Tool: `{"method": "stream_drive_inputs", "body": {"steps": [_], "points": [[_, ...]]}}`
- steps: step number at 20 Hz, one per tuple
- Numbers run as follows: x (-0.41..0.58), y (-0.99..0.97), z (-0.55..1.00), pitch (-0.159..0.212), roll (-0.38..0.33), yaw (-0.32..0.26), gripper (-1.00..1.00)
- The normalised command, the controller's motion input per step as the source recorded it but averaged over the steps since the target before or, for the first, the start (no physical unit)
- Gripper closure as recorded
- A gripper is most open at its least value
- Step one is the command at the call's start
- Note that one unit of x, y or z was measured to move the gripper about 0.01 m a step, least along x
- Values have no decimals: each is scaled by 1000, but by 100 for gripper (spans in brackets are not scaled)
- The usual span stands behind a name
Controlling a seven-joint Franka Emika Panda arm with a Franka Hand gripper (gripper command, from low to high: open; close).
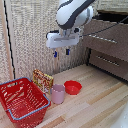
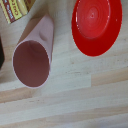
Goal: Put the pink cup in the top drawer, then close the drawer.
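Observation:
The pale pink cup (image 1: 58, 93) stands upright on the wooden floor, between the red wire basket and a low red bowl. In the wrist view I look down into the cup's (image 2: 34, 53) open mouth. My gripper (image 1: 61, 52) hangs well above the cup, its two blue-tipped fingers (image 1: 67, 51) apart and nothing between them. The fingers do not show in the wrist view. The dark brown dresser (image 1: 108, 39) stands at the exterior view's right, its top drawer (image 1: 114, 20) pulled out, silver bar handles on the drawer fronts.
A red wire basket (image 1: 22, 100) sits at the exterior view's left, touching or nearly touching the cup. A low red bowl (image 1: 73, 87) (image 2: 98, 25) lies just beside the cup. A yellow and red packet (image 1: 43, 79) leans behind them against the woven wall.

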Motion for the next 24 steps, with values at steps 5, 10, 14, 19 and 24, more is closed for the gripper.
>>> {"method": "stream_drive_inputs", "body": {"steps": [5, 10, 14, 19, 24], "points": [[-369, 262, -292, 0, -32, 0, -100], [-327, 258, -312, 0, -32, 0, -100], [-266, 191, -330, 8, -21, 0, -100], [-194, 143, -443, 10, -3, 1, -100], [-200, 215, -434, 1, -6, 0, -100]]}}
